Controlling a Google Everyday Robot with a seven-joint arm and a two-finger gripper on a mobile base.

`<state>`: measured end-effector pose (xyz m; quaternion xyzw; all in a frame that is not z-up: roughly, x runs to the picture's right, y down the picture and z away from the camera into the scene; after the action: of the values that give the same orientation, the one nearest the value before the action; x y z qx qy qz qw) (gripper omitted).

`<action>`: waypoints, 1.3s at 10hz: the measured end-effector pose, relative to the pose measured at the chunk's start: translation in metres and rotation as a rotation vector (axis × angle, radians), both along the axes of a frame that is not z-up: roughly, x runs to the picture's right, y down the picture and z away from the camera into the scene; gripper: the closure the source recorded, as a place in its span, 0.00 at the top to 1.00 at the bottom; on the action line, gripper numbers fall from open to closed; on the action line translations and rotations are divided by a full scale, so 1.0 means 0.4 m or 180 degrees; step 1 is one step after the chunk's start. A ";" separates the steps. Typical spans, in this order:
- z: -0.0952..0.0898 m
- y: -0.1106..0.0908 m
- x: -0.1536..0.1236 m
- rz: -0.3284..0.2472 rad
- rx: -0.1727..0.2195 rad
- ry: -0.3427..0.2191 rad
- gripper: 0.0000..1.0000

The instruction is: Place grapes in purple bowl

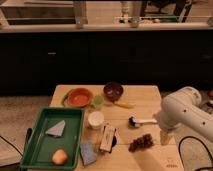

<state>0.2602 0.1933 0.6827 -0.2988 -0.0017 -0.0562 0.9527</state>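
The grapes point(141, 142), a small dark reddish bunch, lie on the wooden table point(145, 100) near its front right. The purple bowl point(113, 91) stands at the back middle, and nothing shows inside it. My white arm reaches in from the right. Its gripper point(165, 137) points down just right of the grapes and well above them. It is open, with nothing in it and no contact with the bunch.
An orange bowl point(79, 97), a green cup point(98, 101) and a banana point(123, 104) flank the purple bowl. A white cup point(95, 119), a white-handled brush point(140, 121), a packet point(107, 137) and a blue sponge point(87, 151) lie mid-table. A green tray point(40, 145) is at the left.
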 end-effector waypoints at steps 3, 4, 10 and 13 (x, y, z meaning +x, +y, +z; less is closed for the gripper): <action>0.013 0.040 -0.003 -0.0042 -0.0019 -0.0048 0.80; 0.018 0.051 -0.012 -0.0051 -0.0029 -0.0088 0.80; 0.059 0.119 -0.041 -0.0143 -0.0066 -0.0220 0.80; 0.091 0.154 -0.054 -0.0155 -0.0094 -0.0283 0.80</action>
<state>0.2387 0.2549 0.7189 -0.3100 -0.0375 -0.0926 0.9455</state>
